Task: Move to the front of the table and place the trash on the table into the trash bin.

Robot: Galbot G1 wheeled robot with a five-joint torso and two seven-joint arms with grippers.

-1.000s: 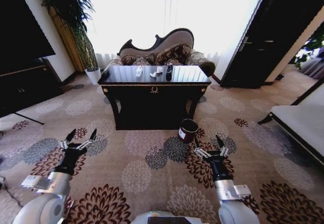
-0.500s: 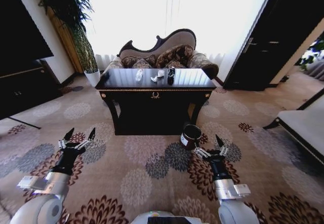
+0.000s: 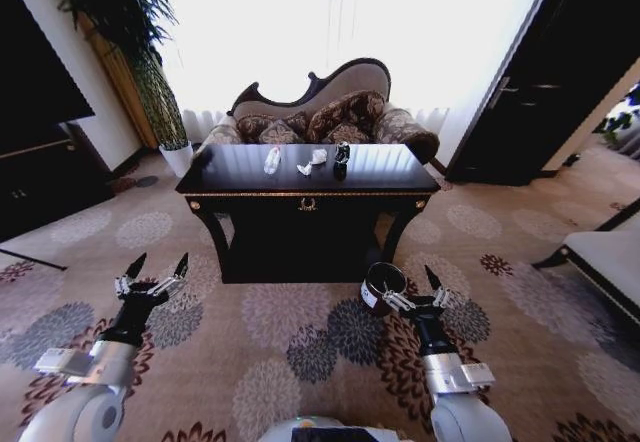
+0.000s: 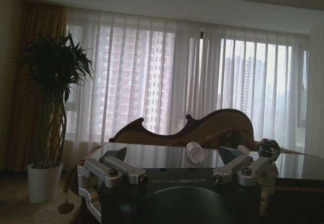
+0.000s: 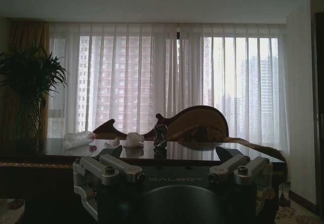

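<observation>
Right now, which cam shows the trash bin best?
Head view: the trash bin stands on the carpet before the table, its open rim in sight, the right hand just in front. Both wrist views look over the tabletop instead.

right gripper near, fingers spread wide, facing the table. on its glossy top: crushed bottle, two paper scraps, dark can.

- Bin partly covered by right gripper.
- Trash clear enough to sort into items.
- Bottle clear of left gripper.
</observation>
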